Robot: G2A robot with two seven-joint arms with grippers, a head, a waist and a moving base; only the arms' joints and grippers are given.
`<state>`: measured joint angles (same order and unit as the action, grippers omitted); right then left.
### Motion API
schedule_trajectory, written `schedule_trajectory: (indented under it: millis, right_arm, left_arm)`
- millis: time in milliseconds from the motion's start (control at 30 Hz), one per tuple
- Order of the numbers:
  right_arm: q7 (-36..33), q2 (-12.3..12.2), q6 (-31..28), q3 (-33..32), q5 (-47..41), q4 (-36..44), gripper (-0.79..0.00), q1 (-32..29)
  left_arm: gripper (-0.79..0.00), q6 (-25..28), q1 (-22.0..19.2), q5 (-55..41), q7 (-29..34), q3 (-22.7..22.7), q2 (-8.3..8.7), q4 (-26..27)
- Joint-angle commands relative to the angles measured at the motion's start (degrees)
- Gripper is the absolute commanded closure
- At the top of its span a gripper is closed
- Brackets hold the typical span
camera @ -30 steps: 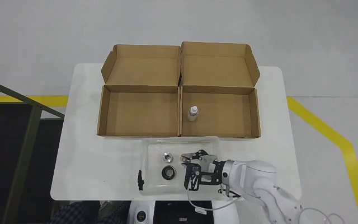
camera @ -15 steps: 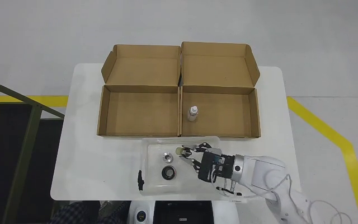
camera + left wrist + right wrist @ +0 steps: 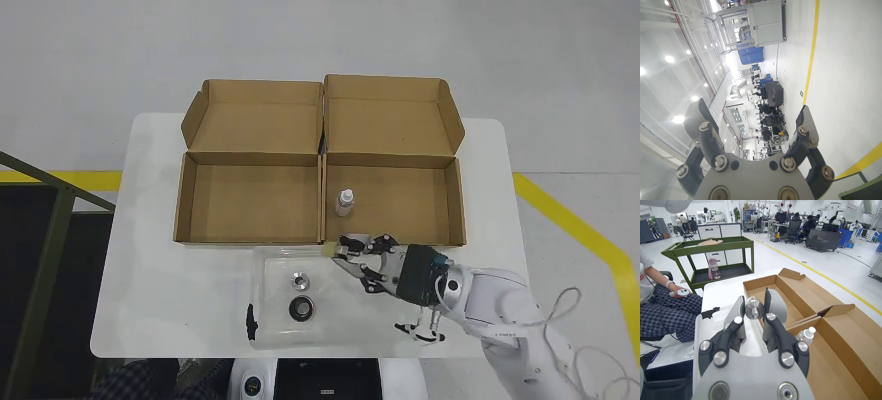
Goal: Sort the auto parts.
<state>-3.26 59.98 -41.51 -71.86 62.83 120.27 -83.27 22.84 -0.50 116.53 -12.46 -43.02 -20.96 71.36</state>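
Observation:
My right gripper [image 3: 343, 251] [image 3: 754, 297] is shut on a small round metal part [image 3: 754, 310], held above the far edge of the clear tray [image 3: 256, 290], just in front of the seam between the two cardboard boxes. A metal part [image 3: 299, 281] and a black ring [image 3: 301, 309] lie in the tray. The left box [image 3: 250, 203] [image 3: 757, 288] holds nothing I can see. In the right box [image 3: 400, 205] [image 3: 829, 344] stands a small white bottle [image 3: 344, 202] [image 3: 806, 334]. My left gripper [image 3: 753, 111] is open, off the table, facing the hall.
A black piece [image 3: 250, 322] [image 3: 710, 312] sits at the tray's left edge. Both box lids [image 3: 320, 120] are folded open toward the back. A green cart [image 3: 715, 256] stands beyond the table's left side. White table [image 3: 150, 250] lies bare left of the tray.
The right gripper has risen from the middle of the tray with the metal part in it and moved toward the boxes, turning as it went.

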Motion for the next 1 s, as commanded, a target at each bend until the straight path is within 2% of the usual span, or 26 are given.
schedule_trajectory:
  millis: [0,500,967]
  right_arm:
    - [0.3,0.0,-0.1,-0.6,-1.8,0.2,0.0,0.1]
    - [3.2,0.0,2.1,-4.0,-7.1,1.2,0.0,-0.6]
    - [5.3,0.1,1.9,-5.2,-5.2,1.5,0.0,-0.8]
  left_arm:
    - [-0.785,0.0,0.0,0.0,0.0,0.0,0.0,0.0]
    - [-0.785,0.0,0.0,0.0,0.0,0.0,0.0,0.0]
    - [-0.785,0.0,0.0,0.0,0.0,0.0,0.0,0.0]
